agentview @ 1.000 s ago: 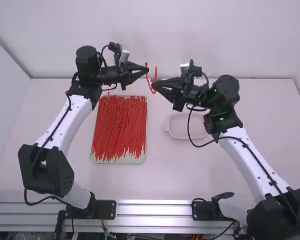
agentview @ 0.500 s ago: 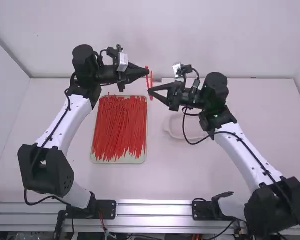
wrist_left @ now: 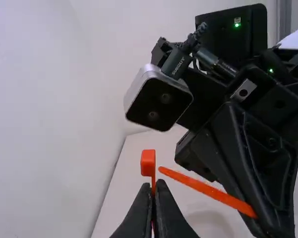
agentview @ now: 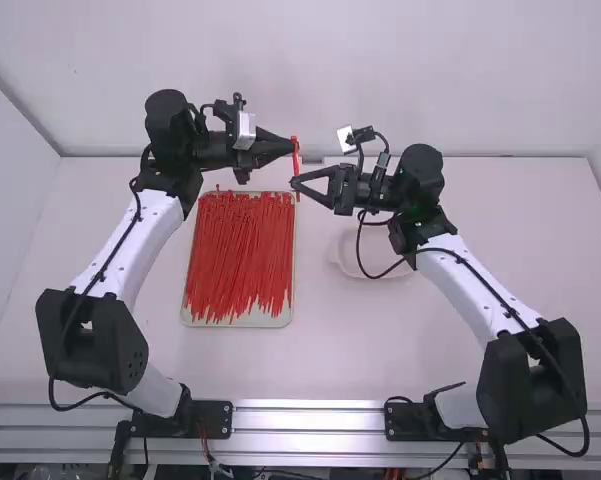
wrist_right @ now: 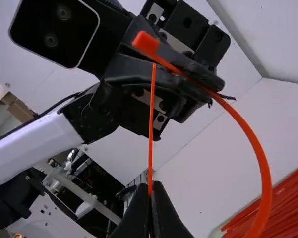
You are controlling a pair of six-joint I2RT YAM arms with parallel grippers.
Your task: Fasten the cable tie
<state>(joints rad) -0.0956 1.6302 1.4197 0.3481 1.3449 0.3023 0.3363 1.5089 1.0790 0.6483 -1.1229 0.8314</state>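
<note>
Bowed in mid-air, the thin red plastic cable tie (agentview: 296,165), likely light and springy, is clamped below its head by the left hand (agentview: 286,147) and near its tail by the right hand (agentview: 298,182), both sound holds.

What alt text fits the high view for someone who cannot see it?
Two white robot arms come tip to tip above the far part of a white table, the left end effector and right end effector both shut on one red cable tie. Near the left arm, a tray holds many spare red ties.
</note>
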